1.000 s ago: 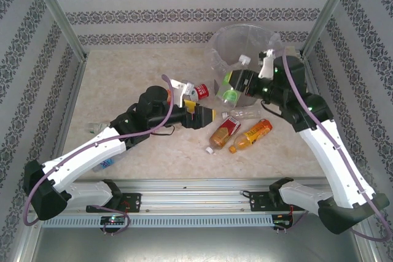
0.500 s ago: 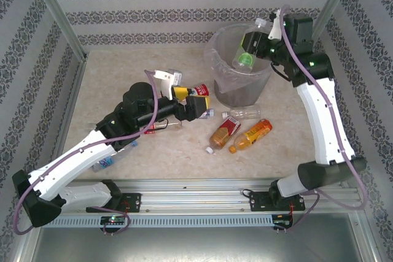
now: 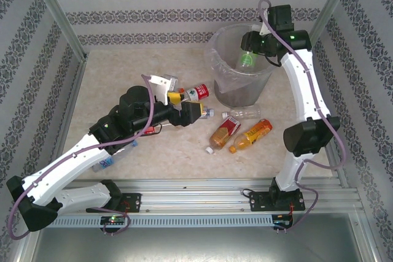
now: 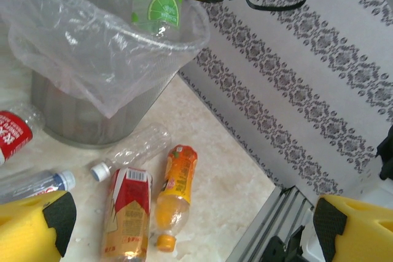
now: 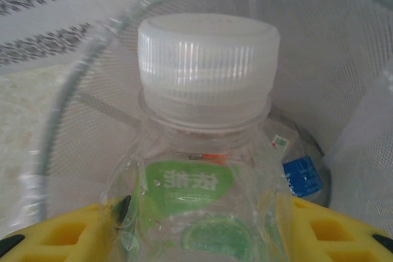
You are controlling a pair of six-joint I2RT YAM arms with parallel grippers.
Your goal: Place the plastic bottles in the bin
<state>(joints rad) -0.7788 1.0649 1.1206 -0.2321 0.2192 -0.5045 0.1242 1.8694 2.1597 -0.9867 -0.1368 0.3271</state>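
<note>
Clear ribbed-cap bottle (image 5: pixel 202 151) (lime label) hangs gripped by right gripper (image 5: pixel 196 234) over crinkly-lined bin (image 3: pixel 239 93); left gripper (image 4: pixel 193 228) gapes.

Bright, even, diffuse light throughout; shadows are faint and soft-edged. The overhead view washes out toward 12 o'clock. Glare glints on the bin liner (image 4: pixel 80 53) (left wrist view). Up close, the green-label bottle (image 5: pixel 206 151) looks nearly sharp, its background blurred and smeared at 9 o'clock.

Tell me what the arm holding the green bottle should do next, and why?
Probably open the right end effector and let go: it grips the green-label bottle right above the bin's open mouth, base pointing in, so it should fall inside.
</note>
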